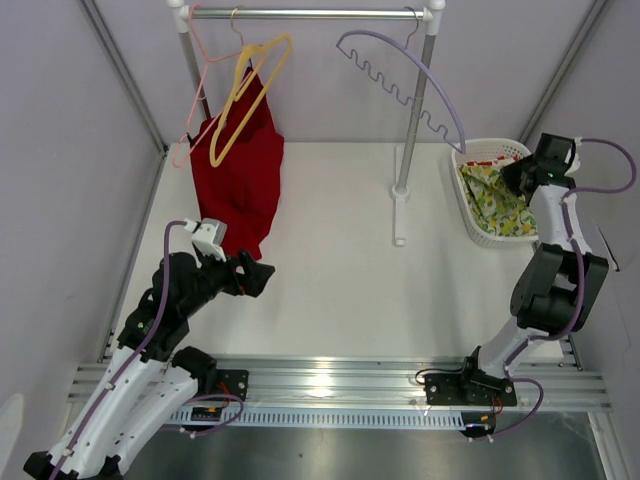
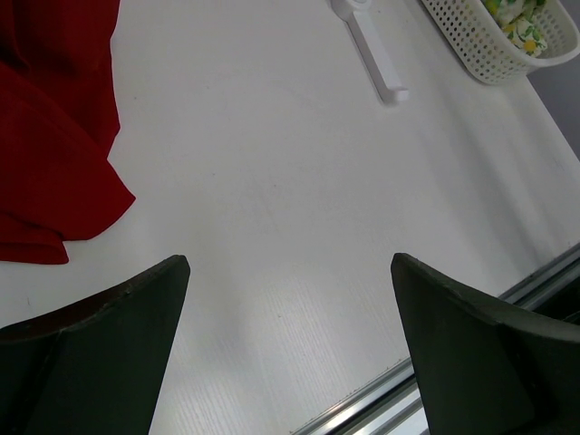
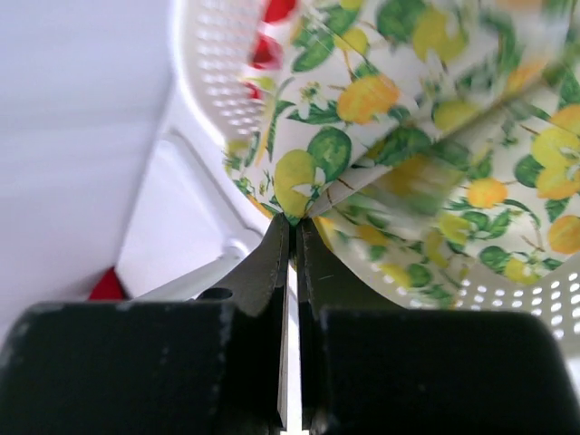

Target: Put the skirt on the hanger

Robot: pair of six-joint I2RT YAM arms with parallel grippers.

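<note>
Where the arms are bolted at the near edge of the table (image 1: 340, 270), the left gripper (image 1: 256, 274) hovers well above bare white surface. Its jaws are spread wide, with nothing between them in the left wrist view. The lower hem of the red garment (image 2: 54, 136) hangs just beyond and to the left of its fingers (image 2: 136, 308).

Further back on the right side, the right arm reaches up and over a white perforated basket (image 1: 470, 228). The right gripper (image 3: 294, 222) has its jaws drawn almost together, pinching an edge of the skirt (image 3: 408, 136) at the very tips. The lemon-and-leaf cloth bunches up from that grip and spreads above the basket wall (image 3: 213, 72). From above, the skirt (image 1: 497, 195) is mostly inside the basket, under the gripper (image 1: 515, 180).

At the far end stands a clothes rack with a metal rail (image 1: 310, 14). The hanger (image 1: 245, 100), yellow, hangs tilted from the left part of the rail in front of the red garment (image 1: 240, 170). A thin pink hanger (image 1: 181, 152) hangs beside it. A lavender wavy-edged hanger (image 1: 440, 92) hangs from the right part of the rail, its lower end near the basket rim.
</note>
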